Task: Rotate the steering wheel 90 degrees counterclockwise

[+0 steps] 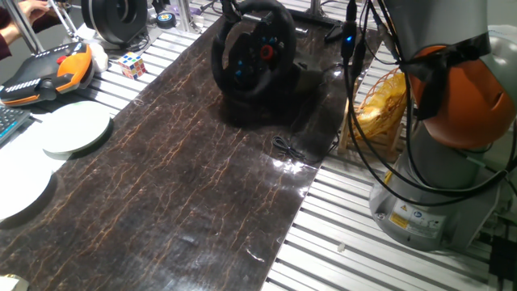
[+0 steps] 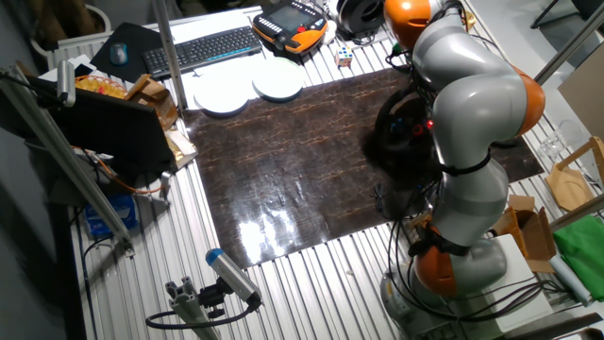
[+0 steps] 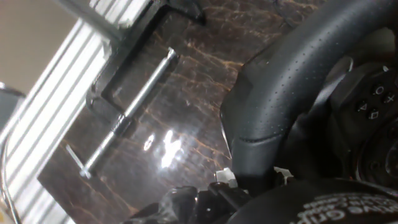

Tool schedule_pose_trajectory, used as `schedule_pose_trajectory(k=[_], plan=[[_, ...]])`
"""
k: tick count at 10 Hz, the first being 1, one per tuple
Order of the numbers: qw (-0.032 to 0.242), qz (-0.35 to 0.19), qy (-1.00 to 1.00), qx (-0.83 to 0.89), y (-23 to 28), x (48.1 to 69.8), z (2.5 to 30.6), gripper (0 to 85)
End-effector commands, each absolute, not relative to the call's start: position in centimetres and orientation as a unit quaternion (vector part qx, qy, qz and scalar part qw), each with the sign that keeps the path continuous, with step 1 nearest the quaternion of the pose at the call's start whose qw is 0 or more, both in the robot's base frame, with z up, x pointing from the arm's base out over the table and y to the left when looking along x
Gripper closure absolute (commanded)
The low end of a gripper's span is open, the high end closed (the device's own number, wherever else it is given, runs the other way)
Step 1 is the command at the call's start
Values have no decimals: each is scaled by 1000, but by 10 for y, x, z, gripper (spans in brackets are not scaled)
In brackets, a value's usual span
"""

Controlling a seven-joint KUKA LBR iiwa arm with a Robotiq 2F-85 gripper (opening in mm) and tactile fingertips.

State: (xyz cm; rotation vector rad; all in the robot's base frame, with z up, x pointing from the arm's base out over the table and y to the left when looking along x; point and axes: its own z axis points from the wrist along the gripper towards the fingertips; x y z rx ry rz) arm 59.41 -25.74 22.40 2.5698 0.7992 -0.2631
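Note:
The black steering wheel [image 1: 253, 50] stands on its base at the far end of the dark marble-pattern mat [image 1: 186, 178], with blue and red lights on its hub. In the hand view its thick perforated rim [image 3: 280, 93] fills the right half, and the hub buttons [image 3: 373, 102] sit beside it. My gripper [image 3: 252, 177] is at the rim, which runs between the two white pads [image 3: 222, 176], so it looks shut on the rim. In the other fixed view the grey arm [image 2: 472, 94] hides only the right part of the steering wheel [image 2: 398, 127].
A metal clamp bar [image 3: 130, 106] lies on the mat's corner near the wheel. Two white plates [image 1: 77, 129], a Rubik's cube [image 1: 133, 65], an orange-black pendant [image 1: 48, 73] and a black ring device [image 1: 117, 16] sit to the left. A thin cable [image 1: 287, 149] lies on the mat.

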Motion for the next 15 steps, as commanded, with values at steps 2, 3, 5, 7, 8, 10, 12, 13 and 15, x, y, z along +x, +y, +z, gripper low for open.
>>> schedule_pose_trajectory(k=[2,3,5,7,8,10,12,13,15], plan=[[203,-90,311,924,-257,596,220,817],[200,-90,323,921,-257,597,219,830],[203,-95,338,914,-256,598,216,843],[203,-103,363,904,-255,599,214,843],[203,-108,377,897,-255,599,212,843],[203,-113,390,891,-253,601,208,843],[211,-117,407,881,-250,603,206,843],[209,-115,416,878,-250,603,206,843],[198,-113,433,872,-249,606,203,843]])
